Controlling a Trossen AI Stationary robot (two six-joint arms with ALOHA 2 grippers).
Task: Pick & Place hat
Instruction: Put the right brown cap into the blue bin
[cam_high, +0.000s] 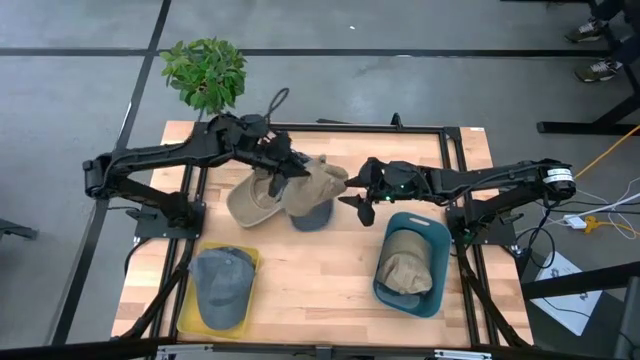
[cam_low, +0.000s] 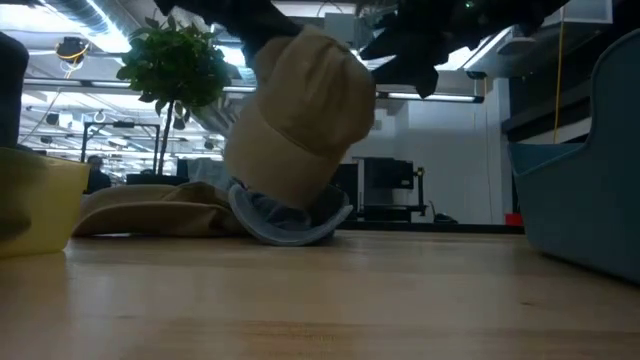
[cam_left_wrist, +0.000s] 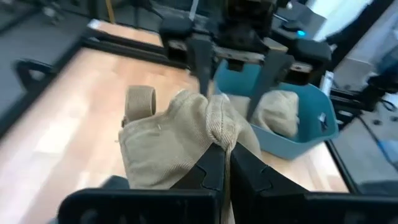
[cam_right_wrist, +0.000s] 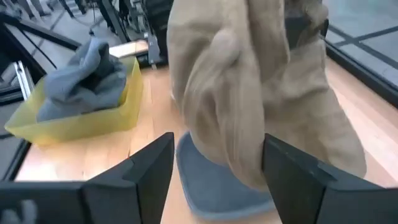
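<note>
5 caps: tan cap (cam_high: 318, 183) lifted mid-table, pinched by left gripper (cam_high: 285, 172), 2nd tan cap (cam_high: 248, 203) + grey cap (cam_high: 312, 215) lying beneath, right gripper (cam_high: 362, 203) released just right of it, grey cap in yellow bin (cam_high: 187, 318) near-left, tan cap in teal bin (cam_high: 435, 300) near-right, bare wood btwn bins.

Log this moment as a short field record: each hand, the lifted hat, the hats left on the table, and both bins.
left hand: shut on tan cap, holding it above the table
right hand: open, fingers either side of the tan cap
hats on table: second tan hat; grey cap under the lifted one
yellow bin: holds a grey hat
blue bin: holds a tan hat
</note>
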